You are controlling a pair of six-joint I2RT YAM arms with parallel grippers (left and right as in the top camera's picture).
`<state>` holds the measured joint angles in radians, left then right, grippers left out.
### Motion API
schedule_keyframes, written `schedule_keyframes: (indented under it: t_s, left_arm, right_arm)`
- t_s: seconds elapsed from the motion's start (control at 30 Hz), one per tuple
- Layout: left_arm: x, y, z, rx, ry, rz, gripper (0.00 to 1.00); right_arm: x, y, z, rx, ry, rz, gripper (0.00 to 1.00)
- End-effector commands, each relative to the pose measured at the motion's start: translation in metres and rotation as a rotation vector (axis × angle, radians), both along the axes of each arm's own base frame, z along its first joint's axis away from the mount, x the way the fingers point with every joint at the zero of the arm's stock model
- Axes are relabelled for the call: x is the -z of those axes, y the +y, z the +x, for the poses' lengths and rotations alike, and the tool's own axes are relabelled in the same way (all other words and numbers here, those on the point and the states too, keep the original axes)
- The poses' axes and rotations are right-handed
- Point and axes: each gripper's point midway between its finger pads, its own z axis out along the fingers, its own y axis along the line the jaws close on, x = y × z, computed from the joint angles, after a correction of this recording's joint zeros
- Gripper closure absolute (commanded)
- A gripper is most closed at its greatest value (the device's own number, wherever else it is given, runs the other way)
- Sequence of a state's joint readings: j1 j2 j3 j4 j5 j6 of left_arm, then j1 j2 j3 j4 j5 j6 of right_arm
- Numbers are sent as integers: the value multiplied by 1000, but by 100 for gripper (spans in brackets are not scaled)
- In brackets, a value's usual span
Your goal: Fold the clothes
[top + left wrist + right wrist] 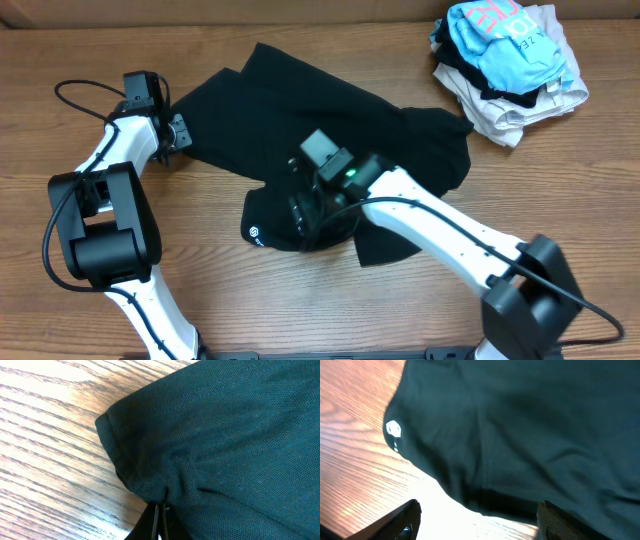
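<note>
The black shirt [330, 120] is lying crumpled across the middle of the wooden table [90, 50]. The left gripper [160, 510] is pinching the fabric just inside a hemmed corner at the shirt's left edge, its fingers pressing together with cloth puckering around them. The right gripper [480, 522] is raised well over the shirt's near edge beside the white label [393, 428], its fingers [402, 520] standing wide apart and gripping nothing. A pile of other garments [510, 60] is sitting at the far right.

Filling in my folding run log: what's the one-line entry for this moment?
left gripper: shut on black shirt edge | right gripper: open at shirt's near edge | shirt: rumpled on table, not yet folded
</note>
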<state>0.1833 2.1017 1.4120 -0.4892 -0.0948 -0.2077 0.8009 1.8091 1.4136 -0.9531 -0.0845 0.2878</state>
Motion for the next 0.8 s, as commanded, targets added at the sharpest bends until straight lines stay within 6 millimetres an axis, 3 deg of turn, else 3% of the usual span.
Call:
schedule_keyframes:
  t_s: [0.0, 0.23, 0.43, 0.6, 0.77]
  left_arm:
    - [8, 5, -11, -17, 36, 12, 96]
    - [13, 3, -24, -6, 95, 5, 96]
    - [17, 0, -41, 37, 177, 3, 96]
    - [3, -2, -45, 37, 214, -9, 96]
    - [-39, 2, -40, 21, 217, -18, 96]
  right_arm:
    - [13, 6, -10, -30, -10, -59, 22]
    - [35, -29, -32, 4, 105, -228, 21]
    - [53, -49, -33, 128, 224, -201, 29]
    - [64, -75, -25, 243, 271, -214, 45]
    - [79, -97, -24, 338, 317, -215, 69]
